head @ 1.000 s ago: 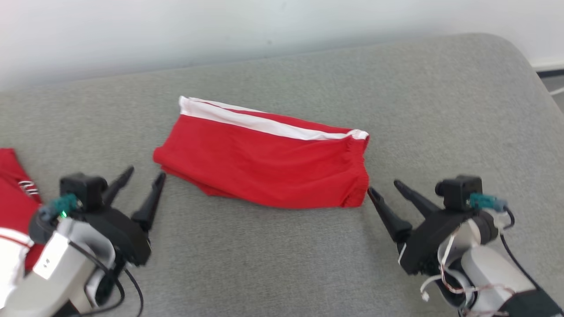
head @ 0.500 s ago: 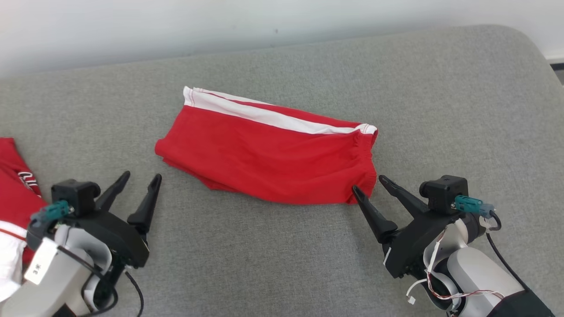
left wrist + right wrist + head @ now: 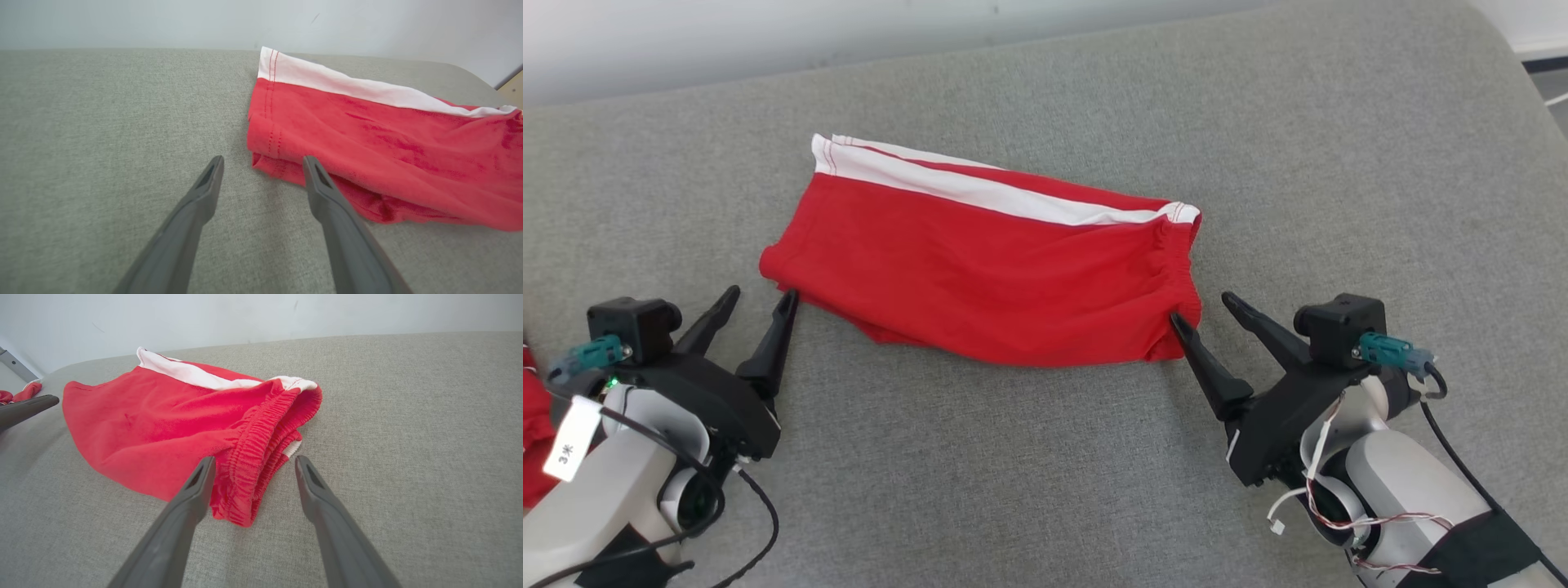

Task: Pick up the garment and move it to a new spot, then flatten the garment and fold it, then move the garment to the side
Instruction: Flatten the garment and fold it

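Note:
The garment (image 3: 980, 269) is a folded pair of red shorts with a white stripe along its far edge, lying flat on the grey padded surface (image 3: 1045, 474). My left gripper (image 3: 760, 294) is open at the shorts' near left corner; in the left wrist view its right finger (image 3: 322, 192) overlaps the hem of the garment (image 3: 367, 134). My right gripper (image 3: 1199, 309) is open at the near right corner. In the right wrist view the gathered waistband of the garment (image 3: 253, 457) lies between its two fingers (image 3: 192, 494).
Another red and white cloth (image 3: 533, 425) lies at the far left edge, behind my left arm. The grey surface curves down at its right end (image 3: 1503, 98). A pale wall (image 3: 686, 33) runs along the back.
The camera has shifted. Both grippers have closed in on the shorts: the left one now reaches the left corner, and the right one now straddles the waistband end.

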Controlling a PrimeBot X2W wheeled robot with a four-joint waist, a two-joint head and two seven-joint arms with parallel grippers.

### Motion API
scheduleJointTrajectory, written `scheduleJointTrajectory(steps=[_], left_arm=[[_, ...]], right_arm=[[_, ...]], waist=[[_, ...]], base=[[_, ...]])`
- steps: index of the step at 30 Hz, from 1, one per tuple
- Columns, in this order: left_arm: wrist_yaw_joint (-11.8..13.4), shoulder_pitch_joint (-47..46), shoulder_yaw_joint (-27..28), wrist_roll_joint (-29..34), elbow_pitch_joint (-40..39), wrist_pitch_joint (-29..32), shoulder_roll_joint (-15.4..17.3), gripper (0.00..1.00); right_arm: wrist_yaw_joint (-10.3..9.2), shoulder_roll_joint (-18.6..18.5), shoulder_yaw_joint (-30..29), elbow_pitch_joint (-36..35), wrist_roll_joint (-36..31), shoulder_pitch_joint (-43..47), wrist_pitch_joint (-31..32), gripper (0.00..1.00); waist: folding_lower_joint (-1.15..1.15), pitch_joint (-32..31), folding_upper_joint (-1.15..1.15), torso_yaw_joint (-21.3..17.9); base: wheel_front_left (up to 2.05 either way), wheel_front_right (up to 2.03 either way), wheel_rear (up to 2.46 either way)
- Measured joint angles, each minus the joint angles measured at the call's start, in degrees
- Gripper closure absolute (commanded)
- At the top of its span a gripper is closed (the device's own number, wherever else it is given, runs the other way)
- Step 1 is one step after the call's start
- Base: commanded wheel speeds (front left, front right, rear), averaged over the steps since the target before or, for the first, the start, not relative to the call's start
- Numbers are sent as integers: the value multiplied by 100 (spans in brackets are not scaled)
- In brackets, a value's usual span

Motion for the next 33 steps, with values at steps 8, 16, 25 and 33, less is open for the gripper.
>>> scheduleJointTrajectory(steps=[8,16,25,33], left_arm=[[-101,-244,-3,-85,258,53,-167,0],[-146,-453,-102,-79,722,250,-299,0],[-250,-464,-9,-244,840,275,-486,100],[-325,-525,-105,-261,1033,245,-584,100]], right_arm=[[-71,80,3,20,-1,-161,15,0],[-99,141,63,152,-96,-287,49,0],[-91,179,140,252,-99,-289,58,100],[-54,174,89,463,-98,-303,21,100]], waist=[[0,222,0,-79],[0,338,0,-109],[0,406,0,-100],[0,297,0,-29]], base=[[0,0,0],[0,0,0],[0,0,0],[0,0,0]])
